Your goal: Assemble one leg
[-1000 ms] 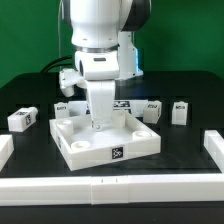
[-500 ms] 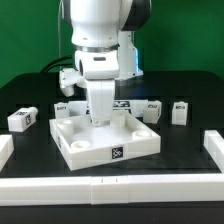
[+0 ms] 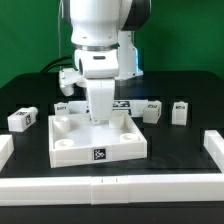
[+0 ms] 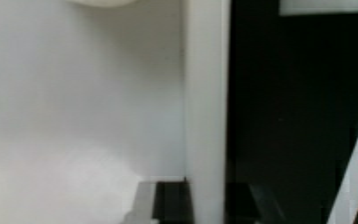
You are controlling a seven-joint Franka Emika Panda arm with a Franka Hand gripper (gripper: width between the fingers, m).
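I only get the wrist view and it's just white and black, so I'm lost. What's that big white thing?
Observer: Probably the square panel; the arm stands right over it.
Operator: Any legs nearby?
Observer: Yes: two legs at the exterior view's left, another two legs at its right, apart from the panel.
Operator: Are the fingers holding one?
Observer: I see none there. The fingers reach down into the panel; they're nearly shut.

The square panel [image 3: 70, 152] lies central on the tabletop [image 3: 30, 146], with a border bar [image 3: 110, 186] before it. In the exterior view the first leg [image 3: 22, 119] and second leg [image 3: 62, 105] lie behind-left, the third leg [image 3: 152, 111] and fourth leg [image 3: 180, 110] behind-right.
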